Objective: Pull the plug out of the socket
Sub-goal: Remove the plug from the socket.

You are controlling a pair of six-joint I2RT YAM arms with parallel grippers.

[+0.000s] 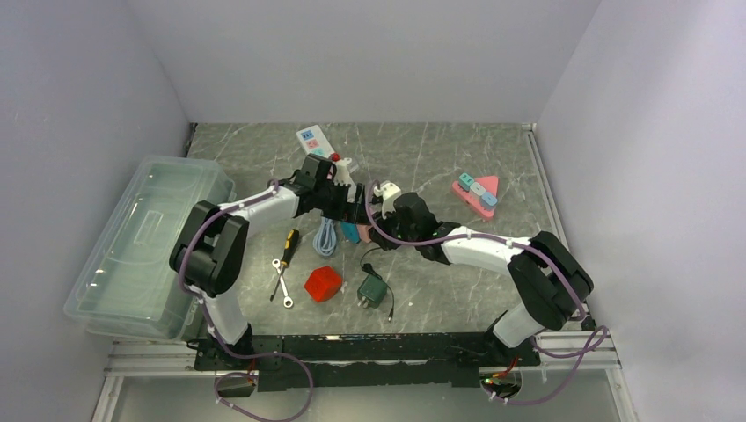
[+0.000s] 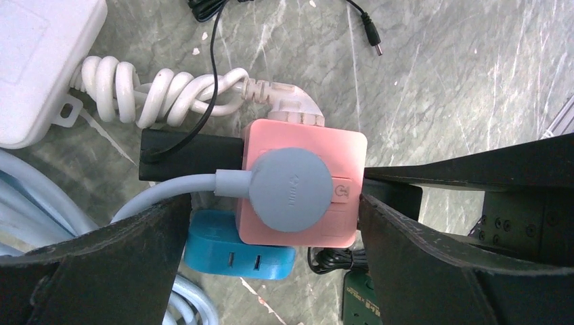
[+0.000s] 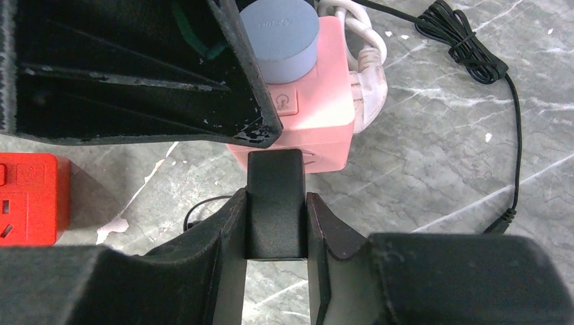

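Right wrist: squeezing black plug in right gripper at lower centre, flanking pink socket with wide left gripper, needing straight untwisted pull.

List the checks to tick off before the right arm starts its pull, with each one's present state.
1. Right gripper shut on the black plug: ok.
2. Black plug seated against the pink socket, not yet drawn out: ok.
3. Left gripper straddles the socket to brace it: ok.
4. Left fingers pressing the socket firmly: no.
5. Right fingers clear of the grey plug and the white plug: ok.
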